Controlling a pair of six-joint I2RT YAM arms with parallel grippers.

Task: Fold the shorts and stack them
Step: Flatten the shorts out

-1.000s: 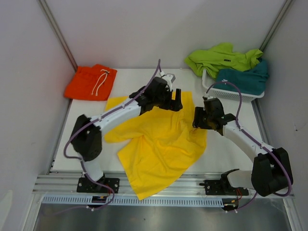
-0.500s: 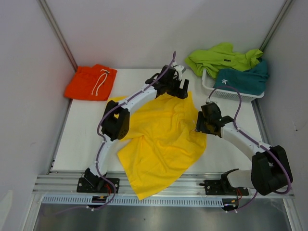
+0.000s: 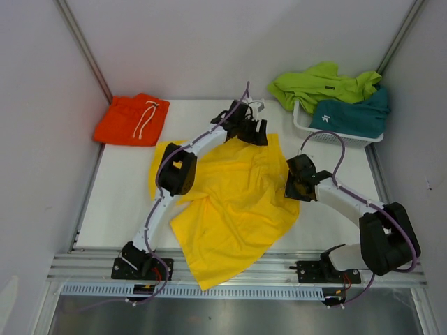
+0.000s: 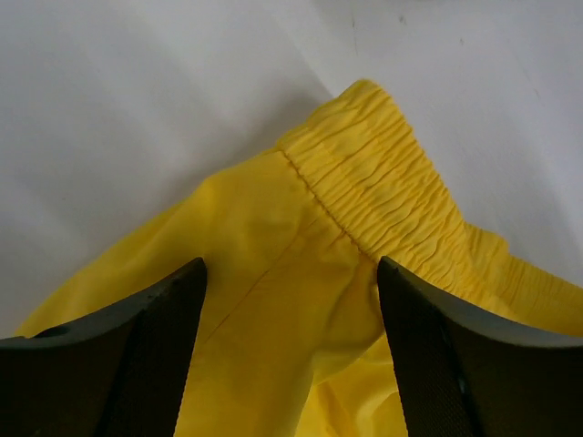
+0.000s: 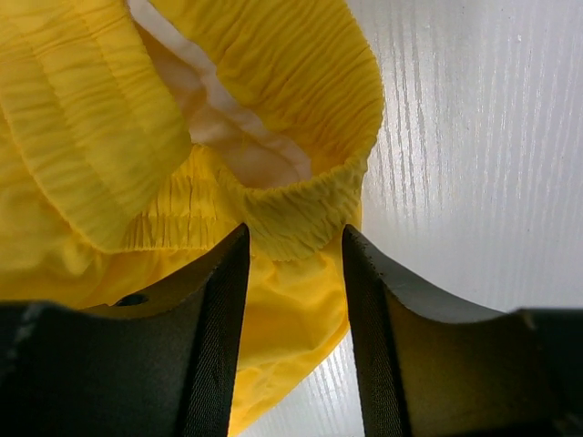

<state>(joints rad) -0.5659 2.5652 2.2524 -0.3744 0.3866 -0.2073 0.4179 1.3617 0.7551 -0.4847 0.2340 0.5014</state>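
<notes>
The white mesh basket [image 3: 335, 134] held teal shorts [image 3: 356, 115], logo illegible; lime green shorts [image 3: 314, 82] draped its rim. Yellow shorts [image 3: 234, 199] lay on the tabletop [image 3: 126, 188]; left pincer [image 4: 290, 269] stood wide, right pincer [image 5: 293, 232] half-narrowed astride the waistband [image 5: 273, 64].

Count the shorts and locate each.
4: orange shorts folded far left; yellow shorts spread mid-table; lime green shorts and teal shorts in the basket, far right. More may hide underneath.

White-shelled left arm [image 3: 158, 213] and right arm [image 3: 347, 201], chunky black joints on both, purple cables [image 3: 328, 133] looping alongside, black base plates [image 3: 143, 268], matte black claw fingers [image 4: 150, 364], finely dimpled.
</notes>
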